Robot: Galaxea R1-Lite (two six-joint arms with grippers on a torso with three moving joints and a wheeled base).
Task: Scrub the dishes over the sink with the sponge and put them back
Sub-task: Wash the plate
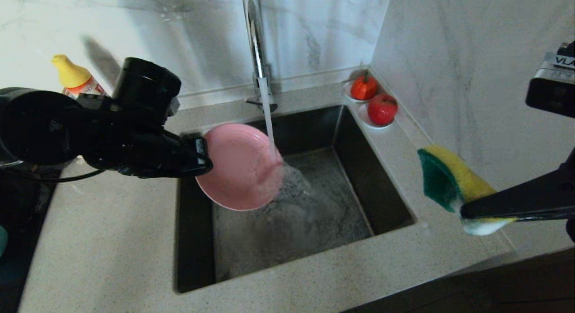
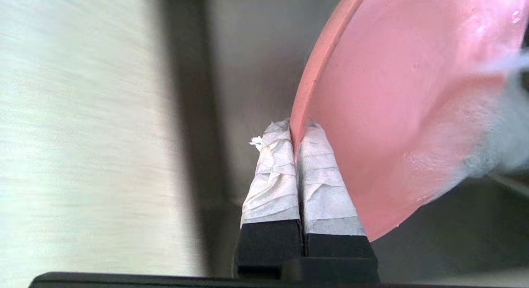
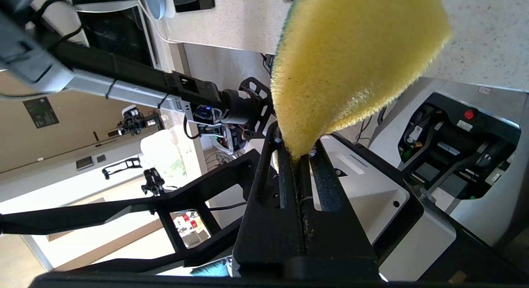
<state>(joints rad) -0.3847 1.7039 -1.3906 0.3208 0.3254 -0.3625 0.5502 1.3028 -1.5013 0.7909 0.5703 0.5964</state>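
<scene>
Pink round plate (image 1: 240, 167) sits tilted on edge over the far left part of the square dark steel sink (image 1: 382, 205), and I have it in my left end effector (image 1: 200, 153), whose tape-wrapped fingers (image 2: 272, 172) are pinched tight on the plate's rim. Water (image 1: 268, 120) from the tall chrome tap (image 1: 256, 48) at the far side strikes the plate's right edge and sprays into the basin below.

My right end effector (image 1: 467, 212) hangs over the speckled stone surface (image 1: 112, 241) to the right of the sink, well apart from the plate. Its fingers are clamped on one end of the soft yellow sponge with a dark green scouring face (image 1: 449, 178), which sticks up and leftward, green face toward the sink.

At the far right corner, two small white saucers (image 1: 366, 120) each carry a red fruit (image 1: 382, 108). A yellow-capped bottle (image 1: 74, 77) stands far left, behind my left arm.
</scene>
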